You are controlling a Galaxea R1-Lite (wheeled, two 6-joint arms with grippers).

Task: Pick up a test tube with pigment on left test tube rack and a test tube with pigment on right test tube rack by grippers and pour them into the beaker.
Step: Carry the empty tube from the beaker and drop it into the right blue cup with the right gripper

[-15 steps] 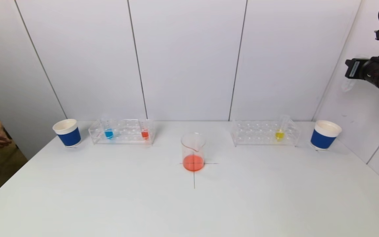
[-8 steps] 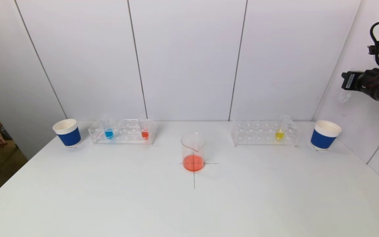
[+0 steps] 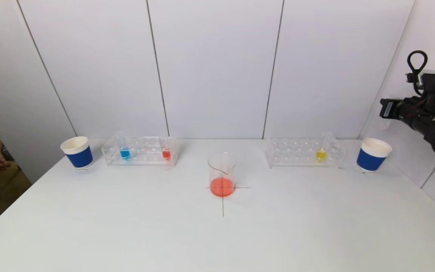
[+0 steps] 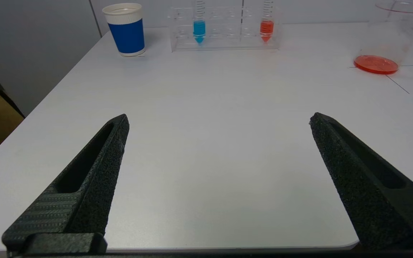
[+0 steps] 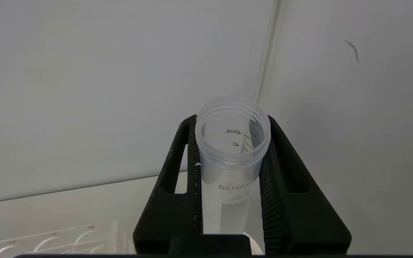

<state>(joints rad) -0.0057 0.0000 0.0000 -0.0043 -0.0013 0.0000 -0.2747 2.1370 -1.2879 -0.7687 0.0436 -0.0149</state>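
The right gripper clamps an empty clear test tube high above the right blue cup, while the left gripper hangs wide open over the white table.

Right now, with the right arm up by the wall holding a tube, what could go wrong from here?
1. The right gripper clamps an empty-looking test tube high above the blue cup and right rack; a slip could drop it onto them.
2. Coming down, the arm could clip the yellow tube, which stands above the rack.
3. The left gripper, open near the table edge, must pass the beaker of orange liquid without bumping it.
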